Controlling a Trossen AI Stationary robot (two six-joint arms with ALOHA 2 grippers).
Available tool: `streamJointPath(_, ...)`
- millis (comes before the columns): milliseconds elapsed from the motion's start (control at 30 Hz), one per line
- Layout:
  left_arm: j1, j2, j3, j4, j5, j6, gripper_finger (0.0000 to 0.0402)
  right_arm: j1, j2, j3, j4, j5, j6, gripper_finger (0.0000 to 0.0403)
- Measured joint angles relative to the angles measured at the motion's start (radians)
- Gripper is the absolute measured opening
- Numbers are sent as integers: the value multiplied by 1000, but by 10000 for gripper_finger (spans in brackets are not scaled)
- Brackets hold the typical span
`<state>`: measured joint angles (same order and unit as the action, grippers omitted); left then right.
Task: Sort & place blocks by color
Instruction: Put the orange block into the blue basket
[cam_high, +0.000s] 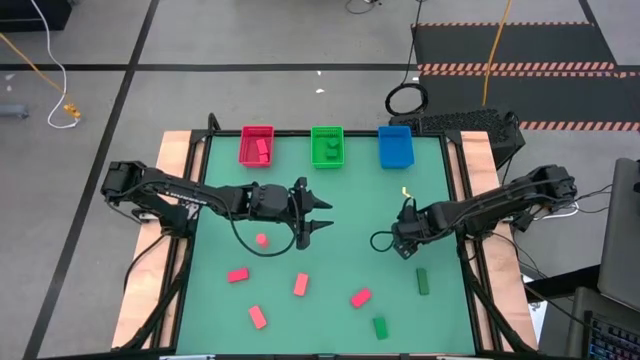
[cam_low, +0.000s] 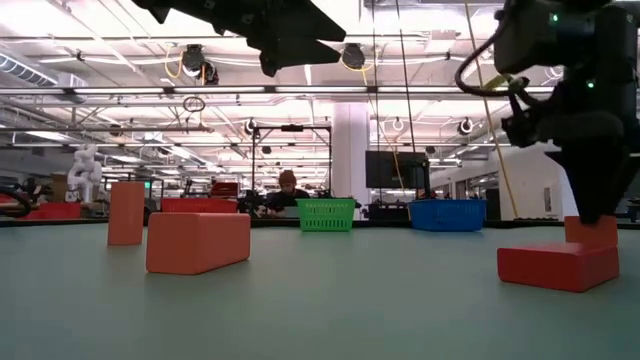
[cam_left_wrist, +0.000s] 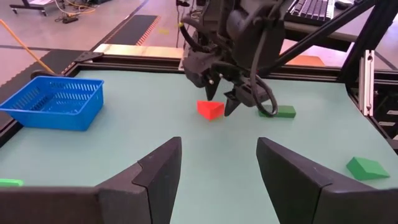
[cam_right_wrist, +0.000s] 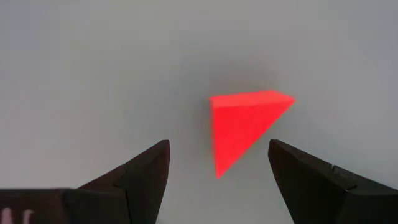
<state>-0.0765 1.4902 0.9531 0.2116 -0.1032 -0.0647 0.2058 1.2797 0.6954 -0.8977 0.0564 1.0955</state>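
Right wrist view first: a red triangular block (cam_right_wrist: 244, 127) lies on the green table (cam_right_wrist: 93, 62) just ahead of the right gripper (cam_right_wrist: 219, 174), whose fingers stand wide apart and empty, the block not yet between them.

Left wrist view: left gripper (cam_left_wrist: 219, 171) fingers parted, holding nothing, up off the table. Past them the right gripper (cam_left_wrist: 224, 102) hangs tips-down right over the same red wedge (cam_left_wrist: 210, 109). Green bar (cam_left_wrist: 283, 112) just beyond it, green wedge (cam_left_wrist: 367, 168) off near the table edge, blue bin (cam_left_wrist: 53, 102) at the far side.

Low view: red bar (cam_low: 197, 241) closest, upright red block (cam_low: 126, 212) behind it, another red bar (cam_low: 558, 266) on the other side with the right arm coming down just behind it. Green bin (cam_low: 326, 214) and blue bin (cam_low: 447, 213) far back; a person sits beyond the table.

High view: left gripper (cam_high: 322, 215) mid-table, fingers spread, empty. Right gripper (cam_high: 402, 246) right of centre, pointing down. Red bin (cam_high: 257, 145), green bin (cam_high: 327, 146), blue bin (cam_high: 395, 146) line the far edge; red and green bins each already hold blocks. Loose on the table: red blocks (cam_high: 300, 285) scattered across the near half, upright red block (cam_high: 261, 240) near the left gripper, green bar (cam_high: 422, 281) and green block (cam_high: 380, 326) near right.
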Motion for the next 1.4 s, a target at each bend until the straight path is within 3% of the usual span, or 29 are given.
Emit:
streamJointPath(267, 0, 0, 0, 1, 0, 0, 212, -1, 0, -63, 47, 78, -27, 248)
streamJointPath(600, 0, 0, 0, -1, 0, 7, 212, -1, 0, -63, 153, 121, -119, 117)
streamJointPath(900, 0, 0, 0, -7, 0, 8, 212, -43, -11, -62, 207, 161, -239, 117)
streamJointPath(1033, 0, 0, 0, -7, 0, 12, 212, -123, -32, -25, 273, 259, -381, 117)
streamJointPath(1200, 0, 0, 0, -7, -1, 18, 212, -303, -61, 18, 421, 371, -648, 117)
streamJointPath(1400, 3, 0, 0, -8, -3, 14, 212, -611, -62, 21, 659, 323, -906, 117)
